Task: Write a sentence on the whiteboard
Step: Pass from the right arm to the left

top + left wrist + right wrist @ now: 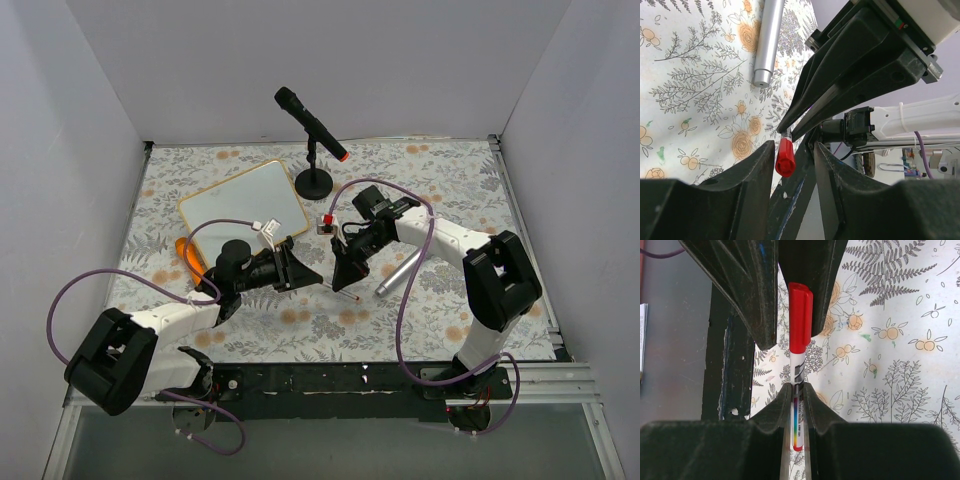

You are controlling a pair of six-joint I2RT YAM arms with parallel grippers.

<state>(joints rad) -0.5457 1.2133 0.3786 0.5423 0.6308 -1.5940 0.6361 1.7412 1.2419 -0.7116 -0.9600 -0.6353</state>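
Marker (pixel 799 360), red cap (pixel 800 315) on, sits clamped in R fingers (pixel 777 410), centre frame. L fingers (pixel 752 170) stand apart either side of the cap, not gripping. Whiteboard (pixel 245 205) lies upper left on table (pixel 450 180), well apart.

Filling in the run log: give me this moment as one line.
right gripper: shut on marker | left gripper: open, straddling red cap, not yet off | whiteboard: no writing visible
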